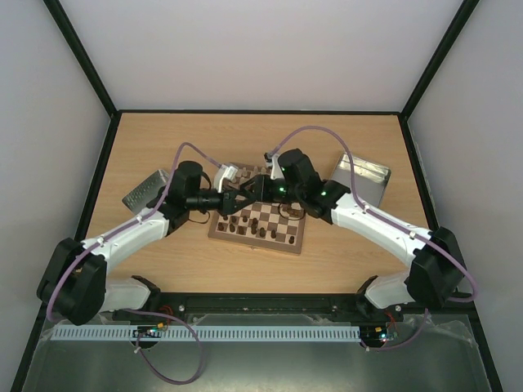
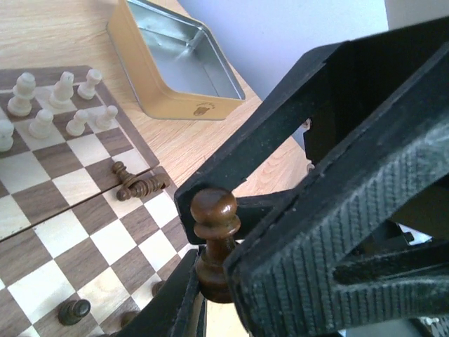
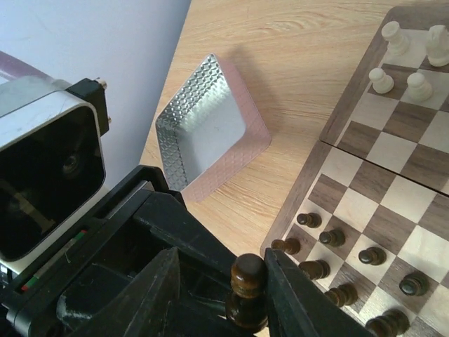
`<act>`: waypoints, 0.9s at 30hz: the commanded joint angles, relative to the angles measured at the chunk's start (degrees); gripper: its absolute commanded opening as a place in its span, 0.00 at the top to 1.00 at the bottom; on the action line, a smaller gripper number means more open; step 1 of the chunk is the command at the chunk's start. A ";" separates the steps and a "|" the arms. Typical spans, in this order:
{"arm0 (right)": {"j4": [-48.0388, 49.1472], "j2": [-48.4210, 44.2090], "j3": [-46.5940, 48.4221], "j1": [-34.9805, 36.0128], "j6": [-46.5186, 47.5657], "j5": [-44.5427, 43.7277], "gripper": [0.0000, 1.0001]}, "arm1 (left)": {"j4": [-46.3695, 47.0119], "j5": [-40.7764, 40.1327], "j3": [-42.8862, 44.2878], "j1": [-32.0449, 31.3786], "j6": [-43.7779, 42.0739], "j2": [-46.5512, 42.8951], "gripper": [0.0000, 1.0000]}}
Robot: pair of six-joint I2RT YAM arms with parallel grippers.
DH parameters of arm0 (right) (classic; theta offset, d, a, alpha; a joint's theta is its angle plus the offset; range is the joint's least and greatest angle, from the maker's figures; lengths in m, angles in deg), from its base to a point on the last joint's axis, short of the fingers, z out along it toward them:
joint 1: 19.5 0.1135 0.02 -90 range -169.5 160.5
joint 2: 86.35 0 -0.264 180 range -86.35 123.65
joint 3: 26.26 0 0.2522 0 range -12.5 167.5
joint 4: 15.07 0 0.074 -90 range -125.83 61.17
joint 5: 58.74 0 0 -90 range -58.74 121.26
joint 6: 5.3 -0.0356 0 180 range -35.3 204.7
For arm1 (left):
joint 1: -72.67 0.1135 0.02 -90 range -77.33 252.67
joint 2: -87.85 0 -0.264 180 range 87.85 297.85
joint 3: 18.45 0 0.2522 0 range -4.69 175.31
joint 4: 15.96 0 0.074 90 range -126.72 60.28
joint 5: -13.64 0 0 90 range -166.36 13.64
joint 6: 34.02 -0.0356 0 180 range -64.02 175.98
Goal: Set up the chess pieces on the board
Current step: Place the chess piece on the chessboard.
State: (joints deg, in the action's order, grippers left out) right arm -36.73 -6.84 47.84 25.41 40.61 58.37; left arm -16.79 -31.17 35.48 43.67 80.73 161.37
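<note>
Where the two pincers are meeting: tip to tip, in the air over the board (image 1: 292, 242).
Left pincer (image 2: 214, 284): it is squeezing a dark pawn (image 2: 214, 225) low down, with a finger pressing on each side.
Right pincer (image 3: 231, 302): its fingers are standing apart around the same pawn. One finger is touching it and the other is leaving a gap, so it is not squeezing.
Dark pawn: it is hanging in the air with its round head up.
Other dark pieces (image 3: 330, 239): they are standing in short rows at the near end of the board.
Lying pieces (image 2: 137, 184): two dark ones are lying on their sides at the right edge of the board, touching each other.
Cream pieces (image 2: 42, 119): they are standing close together at the far end of the board.
Board: it is lying flat on the table (image 1: 163, 139), between two tins.
Bumpy silver tin (image 3: 203, 140): it is sitting on the table to the left of the board, open side up.
Gold-sided tin (image 2: 175, 70): it is sitting on the table to the right of the board, open side up.
</note>
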 commanded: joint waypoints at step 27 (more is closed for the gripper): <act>-21.28 -7.89 6.02 -3.99 13.33 5.18 0.71 | -17.68 4.48 12.67 -5.53 -30.55 4.65 0.98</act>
State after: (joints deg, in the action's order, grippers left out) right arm -55.81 -12.44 52.69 21.76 52.50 62.90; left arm -32.44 -28.09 46.99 38.30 53.39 166.20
